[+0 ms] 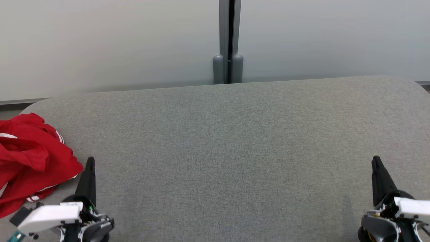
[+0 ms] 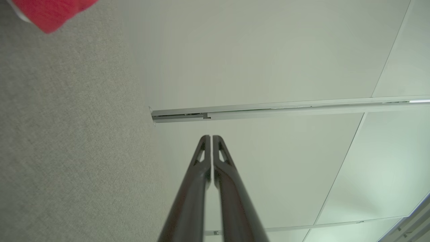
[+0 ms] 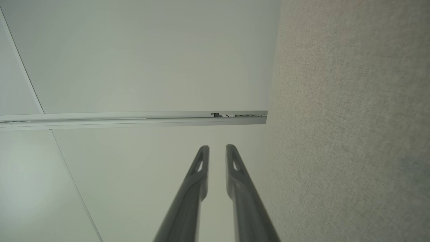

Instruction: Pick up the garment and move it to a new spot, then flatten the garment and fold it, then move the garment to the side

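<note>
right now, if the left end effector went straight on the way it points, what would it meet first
Likely the pale wall panel behind the grey table, though depth is unclear. The left end effector points across the table toward it; the red garment lies to its left, out of that line.

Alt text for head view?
A crumpled red garment lies at the left edge of a grey fabric surface. The left pincer points up beside it, the right pincer at far right; both hold nothing.
</note>
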